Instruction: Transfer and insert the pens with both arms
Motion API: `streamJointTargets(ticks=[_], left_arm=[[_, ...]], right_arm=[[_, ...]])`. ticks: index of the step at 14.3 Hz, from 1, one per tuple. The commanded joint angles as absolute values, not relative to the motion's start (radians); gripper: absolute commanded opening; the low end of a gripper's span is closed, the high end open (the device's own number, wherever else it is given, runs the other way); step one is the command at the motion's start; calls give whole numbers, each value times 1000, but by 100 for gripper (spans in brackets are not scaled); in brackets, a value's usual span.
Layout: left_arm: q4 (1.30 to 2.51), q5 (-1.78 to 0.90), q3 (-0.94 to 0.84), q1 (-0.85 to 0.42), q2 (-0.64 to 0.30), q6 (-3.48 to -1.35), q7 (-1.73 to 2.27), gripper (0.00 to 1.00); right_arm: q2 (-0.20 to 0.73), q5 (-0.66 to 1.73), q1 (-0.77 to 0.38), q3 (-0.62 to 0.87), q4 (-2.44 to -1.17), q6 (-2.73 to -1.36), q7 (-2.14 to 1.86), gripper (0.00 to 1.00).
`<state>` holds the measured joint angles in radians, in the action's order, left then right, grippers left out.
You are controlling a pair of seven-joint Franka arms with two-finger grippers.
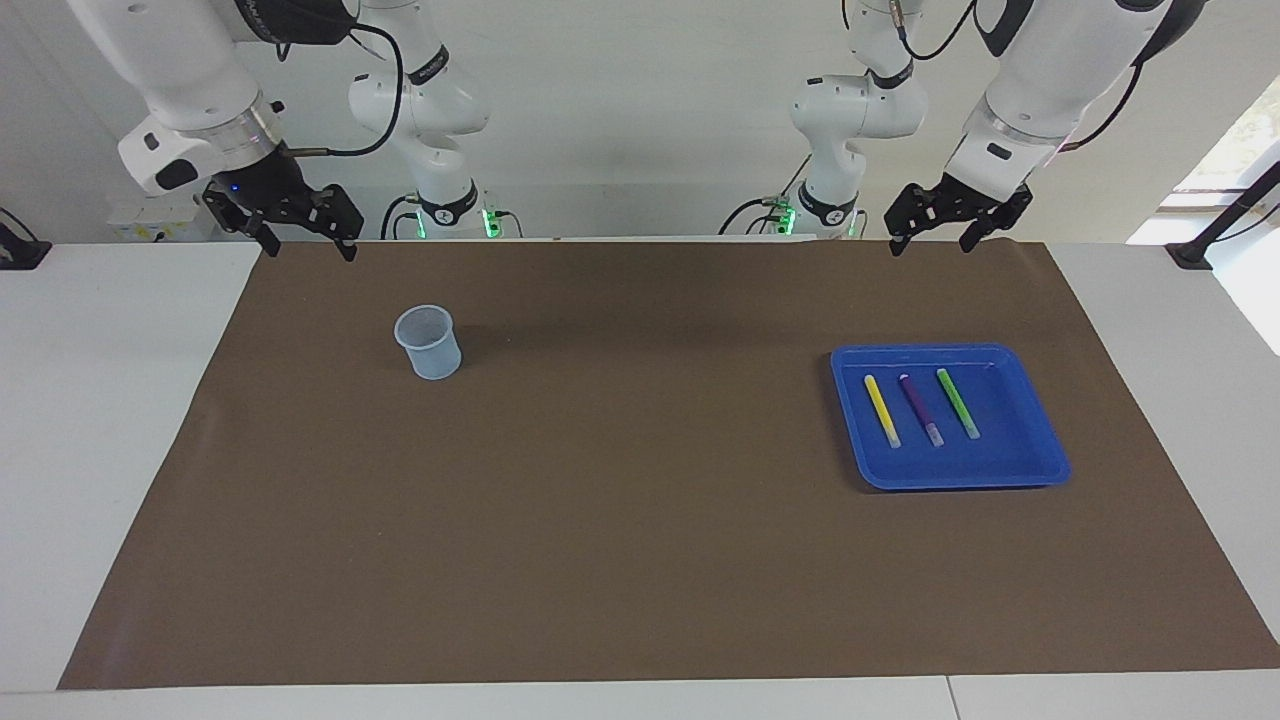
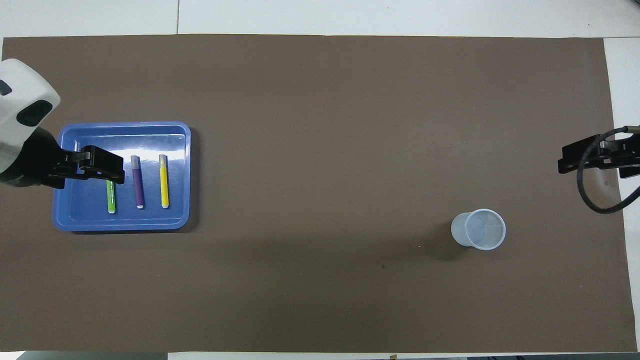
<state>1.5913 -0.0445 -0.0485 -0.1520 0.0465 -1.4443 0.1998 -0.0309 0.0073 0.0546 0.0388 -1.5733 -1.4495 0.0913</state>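
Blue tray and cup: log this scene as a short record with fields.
tray: blue tray at the left arm's end of the brown mat
pens: yellow pen, purple pen, green pen lie side by side in the tray
cup: clear cup, upright, empty, at the right arm's end
left tool: open, raised, holds nothing
right tool: open, raised, holds nothing

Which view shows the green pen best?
The facing view: the green pen lies fully visible in the blue tray, beside the purple pen. In the overhead view the raised left gripper covers its upper end, leaving only the lower part.
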Motion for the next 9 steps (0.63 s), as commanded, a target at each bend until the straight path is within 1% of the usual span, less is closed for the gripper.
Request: streamJointTargets(ticks=[1,4,9], left_arm=[[1563,-43,-40,-153,35,-1425,181,100],[1562,-43,-40,-152,35,-1427,179,100],[1565,-48,-40,-153,35,-1430,179,100]], right_arm=[[-49,14,60,49,-1582,-1437,66,100],[-49,15,61,48,-1582,-1434,66,100],[-49,14,43,54,-1585,-1470,78,100]])
